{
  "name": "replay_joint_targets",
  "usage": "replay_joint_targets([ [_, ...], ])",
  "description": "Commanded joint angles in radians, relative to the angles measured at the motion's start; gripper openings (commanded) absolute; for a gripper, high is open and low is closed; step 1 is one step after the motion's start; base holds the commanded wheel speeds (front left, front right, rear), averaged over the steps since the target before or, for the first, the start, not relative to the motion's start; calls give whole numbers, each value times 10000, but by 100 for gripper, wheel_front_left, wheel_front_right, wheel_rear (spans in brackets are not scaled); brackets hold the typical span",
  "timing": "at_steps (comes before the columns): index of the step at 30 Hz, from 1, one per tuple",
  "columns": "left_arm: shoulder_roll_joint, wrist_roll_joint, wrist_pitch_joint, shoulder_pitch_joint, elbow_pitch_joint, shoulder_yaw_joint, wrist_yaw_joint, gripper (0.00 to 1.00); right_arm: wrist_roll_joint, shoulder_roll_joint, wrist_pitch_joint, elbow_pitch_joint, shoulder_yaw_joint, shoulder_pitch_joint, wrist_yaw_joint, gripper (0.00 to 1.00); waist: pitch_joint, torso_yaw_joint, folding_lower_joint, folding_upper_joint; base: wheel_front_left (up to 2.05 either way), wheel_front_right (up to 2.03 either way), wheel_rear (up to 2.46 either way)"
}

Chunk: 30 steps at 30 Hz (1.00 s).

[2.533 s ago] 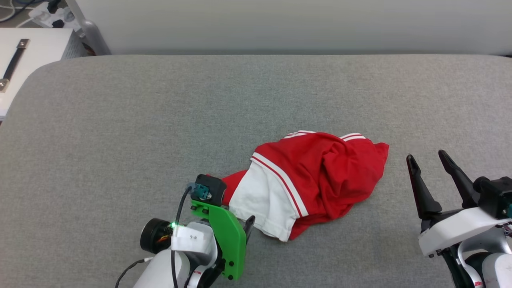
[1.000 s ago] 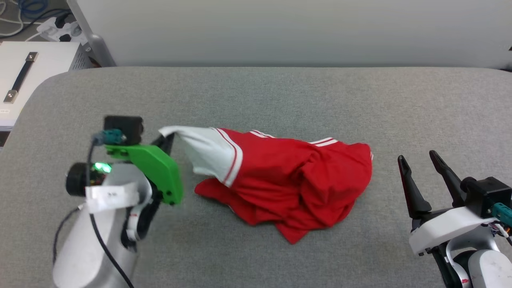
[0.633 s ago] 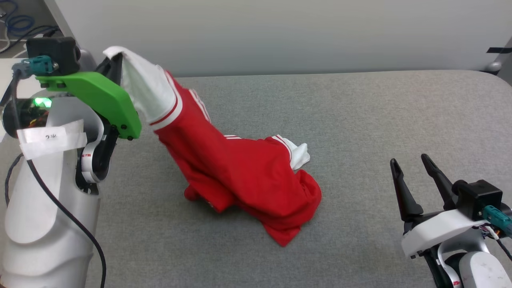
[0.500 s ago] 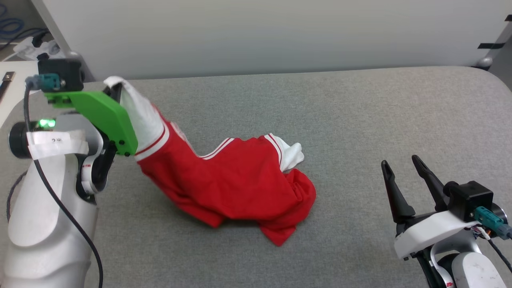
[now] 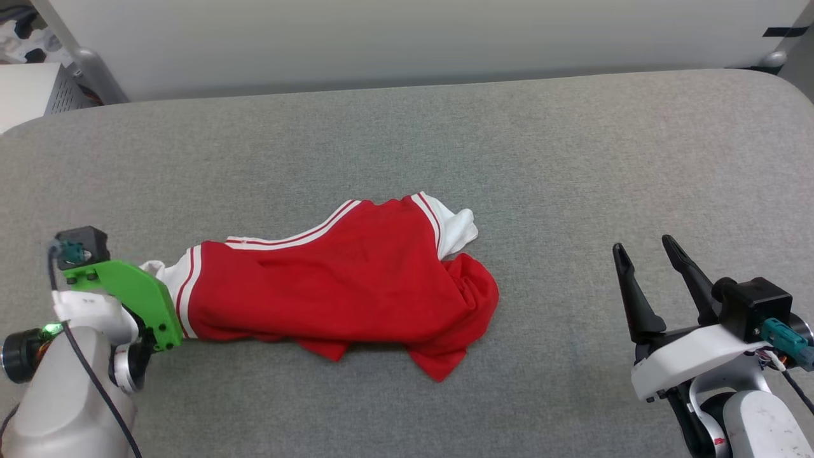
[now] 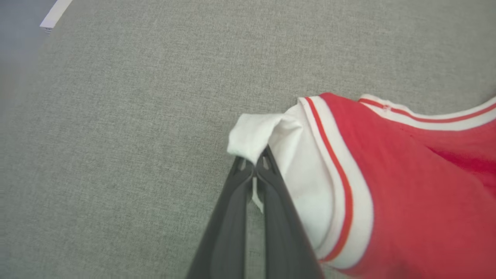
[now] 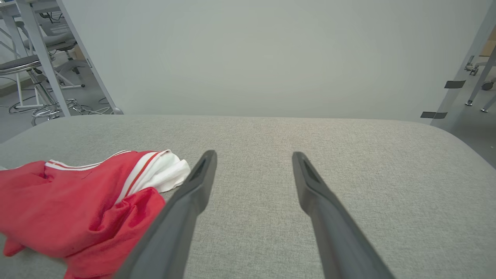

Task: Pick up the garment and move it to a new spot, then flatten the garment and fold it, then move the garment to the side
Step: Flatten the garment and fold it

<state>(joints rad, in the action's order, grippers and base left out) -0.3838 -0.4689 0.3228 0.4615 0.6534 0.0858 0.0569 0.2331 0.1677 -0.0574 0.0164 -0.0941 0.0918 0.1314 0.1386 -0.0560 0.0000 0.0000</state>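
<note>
The garment, a red jersey with white sleeves and striped trim, lies crumpled and stretched sideways on the grey padded table. My left gripper is shut on the tip of the garment's white sleeve, low over the table at the garment's left end. In the head view the green wrist mount covers its fingers. My right gripper stands open at the lower right, well apart from the garment, with nothing between its fingers. The right wrist view shows the garment to its left.
A white cabinet and a metal frame leg stand beyond the table's far left corner. A pale wall runs behind the table. Stools and cables are on the floor to the left.
My left gripper came down from its raised hold and pulled the white sleeve left, low to the table, so the garment now lies spread sideways. The camera shifted. My right gripper stayed open.
</note>
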Motion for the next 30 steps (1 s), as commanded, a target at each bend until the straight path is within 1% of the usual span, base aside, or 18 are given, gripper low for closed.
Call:
replay_joint_targets([
  [1,-117,404,-289,-101,161,271,-31,100,24,29,-1,-10,-12,180,-7,100,-3,140,0,0,0,0,0],
  [2,-175,700,-571,-79,268,506,-48,100,16,61,31,-1,-5,191,-7,100,-18,211,0,0,0,0,0],
  [7,133,1111,-2155,99,323,825,-4,100,7,207,165,68,167,128,-7,100,-297,636,0,0,0,0,0],
  [10,387,1218,-3444,26,-60,909,-27,100,37,262,283,114,244,-24,-7,100,-620,915,0,0,0,0,0],
  [15,736,1132,-4971,-548,-1233,1006,-318,100,100,380,474,197,304,-284,-7,100,-1052,1253,0,0,0,0,0],
  [20,1013,1169,-5604,-1637,-3033,1219,-456,100,189,501,738,394,372,-465,-7,100,-1228,1523,0,0,0,0,0],
  [22,1073,1310,-5720,-2149,-3772,1312,-408,100,225,527,873,467,318,-515,-7,100,-1250,1577,0,0,0,0,0],
  [24,1143,1396,-5786,-2670,-4420,1232,-206,100,248,557,991,500,244,-547,-7,100,-1285,1595,0,0,0,0,0],
  [26,1278,1363,-5816,-3164,-4997,1156,-104,100,284,588,1114,497,219,-598,-7,100,-1325,1633,0,0,0,0,0],
  [30,1408,1460,-5833,-3803,-5730,1285,-74,100,352,723,1496,495,168,-656,-7,100,-1297,1755,0,0,0,0,0],
])
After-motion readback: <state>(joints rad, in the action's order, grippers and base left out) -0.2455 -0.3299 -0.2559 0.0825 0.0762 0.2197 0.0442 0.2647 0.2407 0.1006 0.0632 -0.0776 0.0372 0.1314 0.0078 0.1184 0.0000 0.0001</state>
